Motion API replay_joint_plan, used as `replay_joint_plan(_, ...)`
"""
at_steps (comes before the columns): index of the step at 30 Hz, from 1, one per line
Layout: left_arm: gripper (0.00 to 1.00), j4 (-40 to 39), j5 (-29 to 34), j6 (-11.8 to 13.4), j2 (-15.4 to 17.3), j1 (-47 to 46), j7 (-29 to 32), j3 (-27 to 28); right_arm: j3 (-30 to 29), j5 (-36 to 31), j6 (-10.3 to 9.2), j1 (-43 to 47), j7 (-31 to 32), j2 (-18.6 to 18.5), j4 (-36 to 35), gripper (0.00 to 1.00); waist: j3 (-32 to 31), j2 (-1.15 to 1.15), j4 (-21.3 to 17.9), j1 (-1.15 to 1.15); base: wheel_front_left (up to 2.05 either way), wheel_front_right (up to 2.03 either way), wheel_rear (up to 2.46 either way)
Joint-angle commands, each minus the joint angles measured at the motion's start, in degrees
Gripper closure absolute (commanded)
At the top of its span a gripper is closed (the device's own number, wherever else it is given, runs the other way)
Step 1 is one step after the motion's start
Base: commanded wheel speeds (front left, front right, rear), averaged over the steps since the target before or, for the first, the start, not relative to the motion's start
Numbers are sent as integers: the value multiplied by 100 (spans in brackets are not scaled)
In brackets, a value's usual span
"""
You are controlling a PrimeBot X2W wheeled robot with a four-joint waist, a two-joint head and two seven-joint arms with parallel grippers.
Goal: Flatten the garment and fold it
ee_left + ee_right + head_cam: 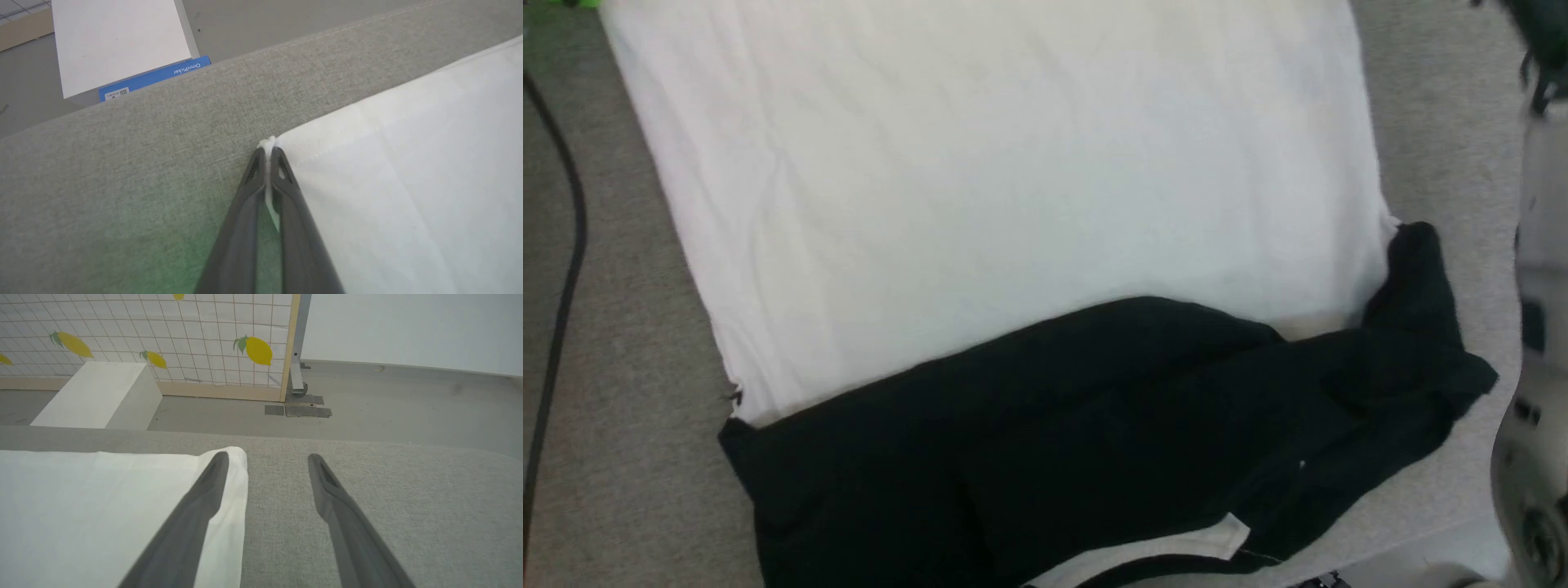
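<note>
On the grey fabric surface the garment is lying spread out, and its white panel is taking most of the head view. The white part is lying nearly flat, with only soft creases. The black part of the garment is lying along the near edge of the white panel. It is bunching in folds, and one black sleeve is crumpling at the right corner of the white panel. A small white strip is showing under the black folds at the near edge.

The left hand is pinching a corner of the garment's white panel. Its two dark fingers are pressing together, and a bit of white cloth is coming out between the tips. The right hand is hovering at another white corner of the garment with its fingers spread wide. One finger is lying over the white corner, and the other finger is over the bare grey surface beside the garment. This hand is holding nothing.

To the right of the garment, a pale forearm is showing, blurred. To the left of the garment, a black cable is running across the grey surface. Beyond the far edge of the garment, off the grey surface, a white box is standing on the floor, and a blue box is lying against it. Behind them a screen with yellow lemons is standing.
</note>
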Motion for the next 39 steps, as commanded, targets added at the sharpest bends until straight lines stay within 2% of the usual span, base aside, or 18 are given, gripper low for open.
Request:
replay_joint_plan(1,100,61,-30,-80,-95,23,-83,-92,-77,-25,-9,-325,252,11,326,0,129,0,262,0,0,0,0)
replay_joint_plan(5,100,29,-20,-283,-244,-110,-381,-243,-389,-417,-9,-997,1005,-26,1137,0,246,0,562,0,0,0,0)
replay_joint_plan(9,100,-21,15,-415,-367,-230,-638,-401,-744,-871,-9,-1450,1668,47,1583,0,366,0,819,0,0,0,0)
replay_joint_plan(19,100,-133,26,-570,-576,-485,-1017,-691,-1153,-1637,-9,-1984,2560,151,1692,0,645,0,1178,0,0,0,0)
replay_joint_plan(20,100,-127,24,-578,-585,-505,-1038,-709,-1190,-1714,-9,-2000,2675,166,1698,7,664,0,1194,0,0,0,0)
replay_joint_plan(21,100,-120,21,-583,-589,-518,-1051,-723,-1220,-1768,-9,-2005,2763,179,1701,24,674,0,1204,0,0,0,0)
replay_joint_plan(22,100,-109,18,-589,-591,-533,-1064,-738,-1249,-1837,-9,-2008,2857,194,1691,68,686,0,1213,0,0,0,0)
replay_joint_plan(24,100,-86,11,-597,-585,-561,-1089,-751,-1265,-1964,-9,-1992,2999,209,1644,100,707,0,1213,0,0,0,0)
replay_joint_plan(27,100,-33,40,-590,-537,-588,-1187,-732,-1287,-2039,-9,-1943,3058,230,1505,100,710,0,1197,0,0,0,0)
replay_joint_plan(30,100,-6,221,-556,-452,-657,-1477,-719,-1227,-1983,-9,-1896,2836,214,1318,100,694,0,1167,0,0,0,0)
replay_joint_plan(34,100,64,529,-462,-381,-787,-2125,-679,-1193,-1879,-9,-1838,2183,147,1139,100,630,0,1114,0,0,0,0)
replay_joint_plan(39,100,227,1002,-199,-349,-985,-3192,-618,-1115,-1771,-9,-1816,1257,68,1169,100,507,0,1046,0,0,0,0)
